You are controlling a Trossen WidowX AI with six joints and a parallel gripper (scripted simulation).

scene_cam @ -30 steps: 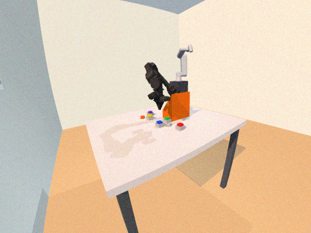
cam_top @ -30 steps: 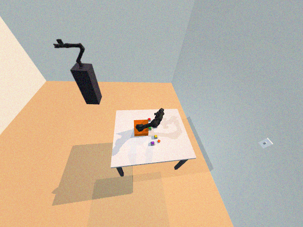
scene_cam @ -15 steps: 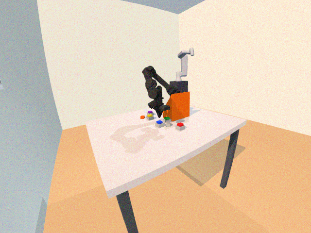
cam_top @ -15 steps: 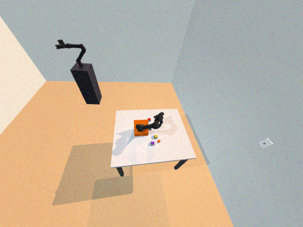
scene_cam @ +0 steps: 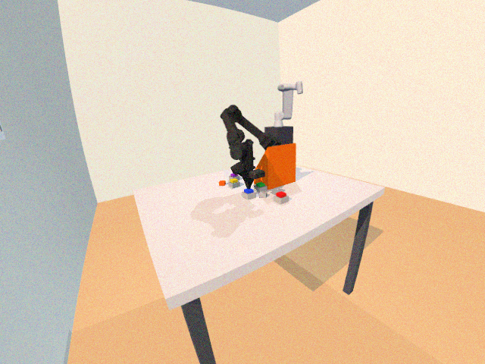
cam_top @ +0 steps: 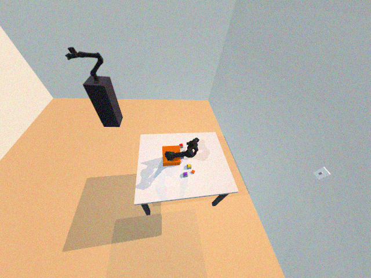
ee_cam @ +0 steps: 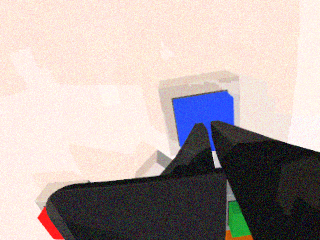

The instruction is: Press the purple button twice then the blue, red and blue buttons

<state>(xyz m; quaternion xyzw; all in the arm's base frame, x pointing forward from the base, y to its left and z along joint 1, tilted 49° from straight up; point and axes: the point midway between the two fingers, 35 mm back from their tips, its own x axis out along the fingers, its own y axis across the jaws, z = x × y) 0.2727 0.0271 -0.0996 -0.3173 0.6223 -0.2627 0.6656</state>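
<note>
My gripper is shut and empty, pointing down, with its fingertips at the top of the blue button. Whether the fingertips touch the cap or stand just over it, I cannot tell. The blue button is hidden behind the arm in the top view. The red button stands to one side on its grey base. The purple button stands at the other end of the group, beyond the yellow button.
The green button and a pale grey block are close beside the blue button. The yellow button and an orange block are near the purple button. The arm stands on an orange pedestal on the white table.
</note>
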